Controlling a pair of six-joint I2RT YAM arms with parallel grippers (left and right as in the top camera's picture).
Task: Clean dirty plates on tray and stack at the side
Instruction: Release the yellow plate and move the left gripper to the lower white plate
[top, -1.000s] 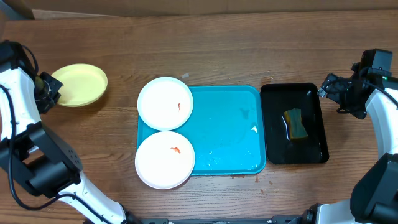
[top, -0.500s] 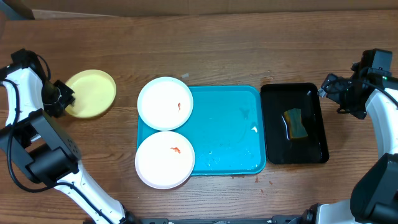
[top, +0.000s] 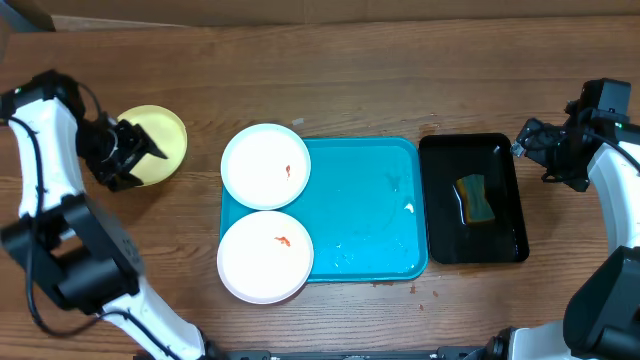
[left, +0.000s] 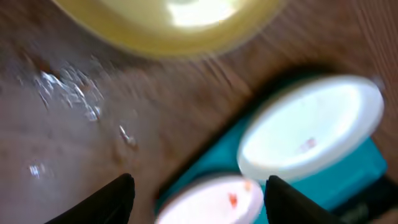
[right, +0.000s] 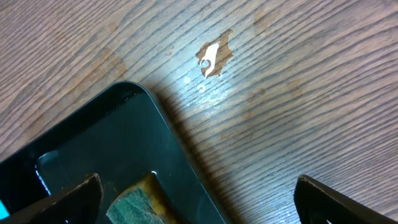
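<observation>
On the brown bench, the yellow plate lies off to the left and looks clean. My left tool hangs partly open over it, empty. Two white plates on the tray have red spots to clean. My right tool is open and empty too.

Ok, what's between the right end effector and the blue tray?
The narrow black tray, holding a sponge, lies between the right end effector and the turquoise tray; the overhead view shows it.

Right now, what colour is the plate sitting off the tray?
The plate is pale yellow, clearest in the overhead view.
</observation>
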